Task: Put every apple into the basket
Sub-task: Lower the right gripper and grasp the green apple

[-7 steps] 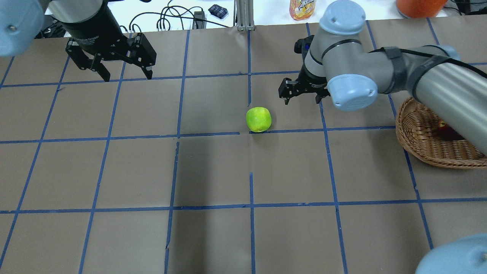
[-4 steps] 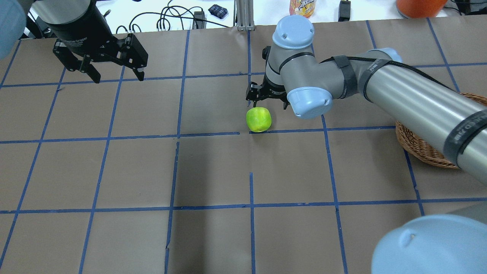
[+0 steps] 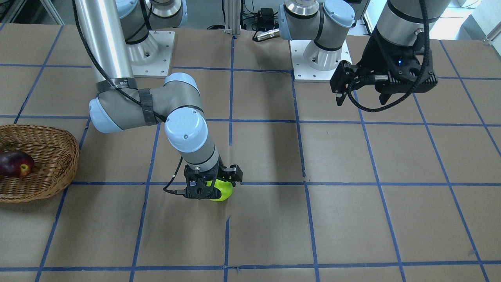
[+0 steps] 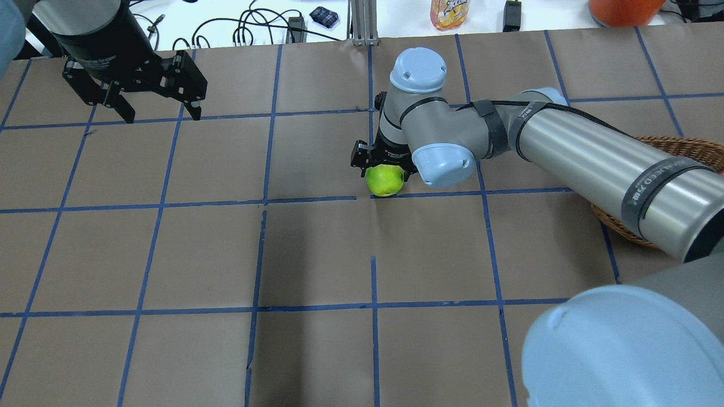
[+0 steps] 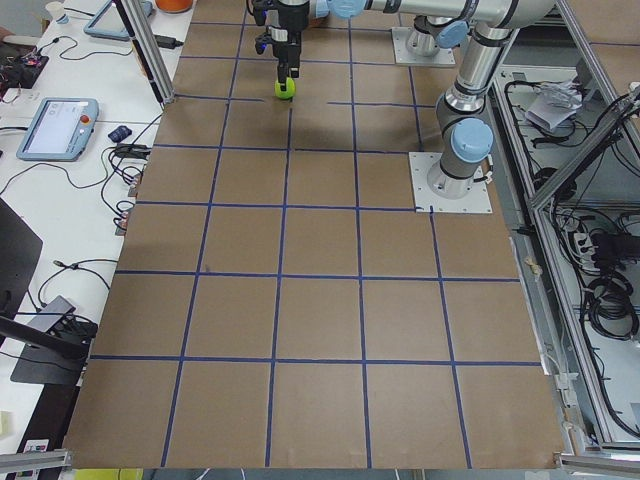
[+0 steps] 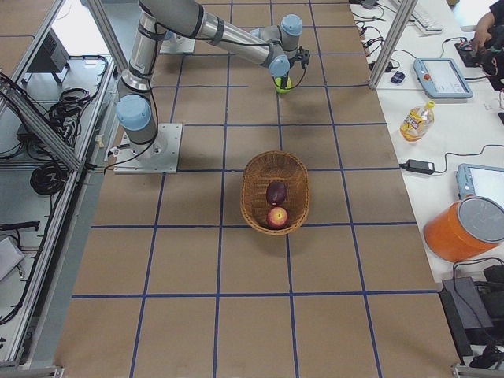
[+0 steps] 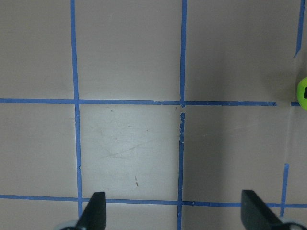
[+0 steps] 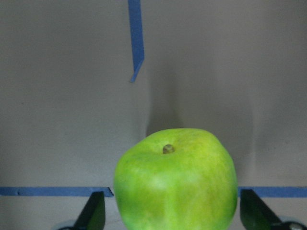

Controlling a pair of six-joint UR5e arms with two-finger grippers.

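Observation:
The lime green apple sits on the table near the middle, touching a blue tape line. My right gripper is open and low over it, one finger on each side. In the right wrist view the green apple fills the gap between the two fingertips. The wicker basket holds the maroon apple and the red apple. My left gripper is open and empty above the table's far left.
A yellow drink bottle, an orange container and cables lie beyond the table's far edge. My right arm stretches out to one side of the basket.
My right gripper has moved left and come down over the green apple, which has not moved. My left gripper has drifted left and away.

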